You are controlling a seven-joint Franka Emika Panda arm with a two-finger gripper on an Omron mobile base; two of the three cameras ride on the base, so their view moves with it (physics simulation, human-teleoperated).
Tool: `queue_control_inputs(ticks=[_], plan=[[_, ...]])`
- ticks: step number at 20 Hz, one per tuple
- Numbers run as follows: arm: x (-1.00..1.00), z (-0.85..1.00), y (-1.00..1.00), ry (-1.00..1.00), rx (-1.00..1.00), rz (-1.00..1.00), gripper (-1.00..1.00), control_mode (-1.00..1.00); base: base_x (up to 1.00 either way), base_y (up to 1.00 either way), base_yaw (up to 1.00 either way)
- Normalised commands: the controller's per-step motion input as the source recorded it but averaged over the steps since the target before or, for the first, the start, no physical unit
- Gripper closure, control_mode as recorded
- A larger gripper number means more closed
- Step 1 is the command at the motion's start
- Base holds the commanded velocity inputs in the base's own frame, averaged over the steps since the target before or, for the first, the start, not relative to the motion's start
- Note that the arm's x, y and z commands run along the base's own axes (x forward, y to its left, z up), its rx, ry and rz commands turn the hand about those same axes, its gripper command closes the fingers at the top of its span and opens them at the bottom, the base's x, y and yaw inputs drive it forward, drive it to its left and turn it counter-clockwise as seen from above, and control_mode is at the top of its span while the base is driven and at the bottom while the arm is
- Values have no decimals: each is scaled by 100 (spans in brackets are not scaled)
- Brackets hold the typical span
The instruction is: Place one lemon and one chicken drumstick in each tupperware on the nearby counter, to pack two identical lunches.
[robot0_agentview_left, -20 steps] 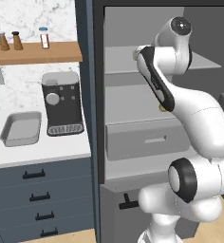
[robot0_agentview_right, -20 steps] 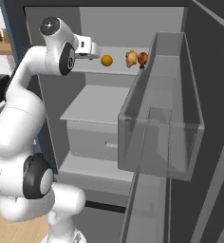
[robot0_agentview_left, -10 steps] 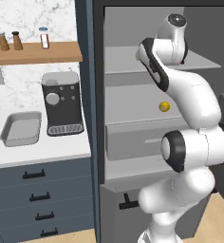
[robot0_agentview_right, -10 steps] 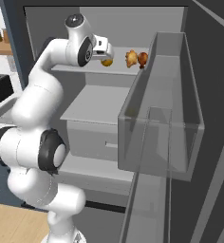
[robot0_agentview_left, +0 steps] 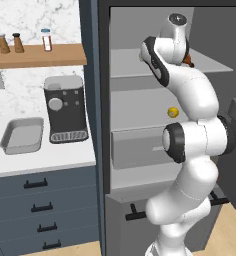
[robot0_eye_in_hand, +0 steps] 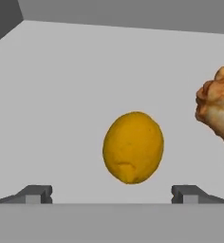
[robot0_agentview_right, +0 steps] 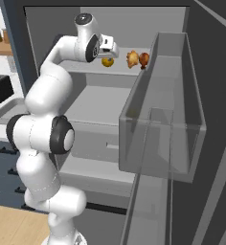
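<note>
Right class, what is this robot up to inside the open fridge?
The white arm reaches into the fridge toward a lemon lying on a shelf. Its gripper is open, lined up just short of the lemon, holding nothing. Two chicken drumsticks lie beside the lemon. Out on the counter sits a tupperware.

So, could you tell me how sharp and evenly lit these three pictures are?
Hand view: the lemon is crisp, flatly lit, with no glare. Right base view: the clear door bin dims what lies behind it. Left base view: the counter and coffee machine are evenly lit, no blur.
</note>
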Motion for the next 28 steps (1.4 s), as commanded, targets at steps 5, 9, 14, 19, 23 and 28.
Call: queue_control_inputs(ticks=[5, 9, 14, 19, 23, 28], plan=[[20, 0, -21, 0, 0, 0, -100, -100, 0, 0, 0], [39, -5, -1, 0, 0, 0, -100, -100, 0, 0, 0], [18, -15, 0, 0, 0, 0, -100, -100, 0, 0, 0], [0, -18, 0, 0, 0, 0, -100, -100, 0, 0, 0], [0, -11, 0, 0, 0, 0, -100, -100, 0, 0, 0], [0, -8, 0, 0, 0, 0, -100, -100, 0, 0, 0]])
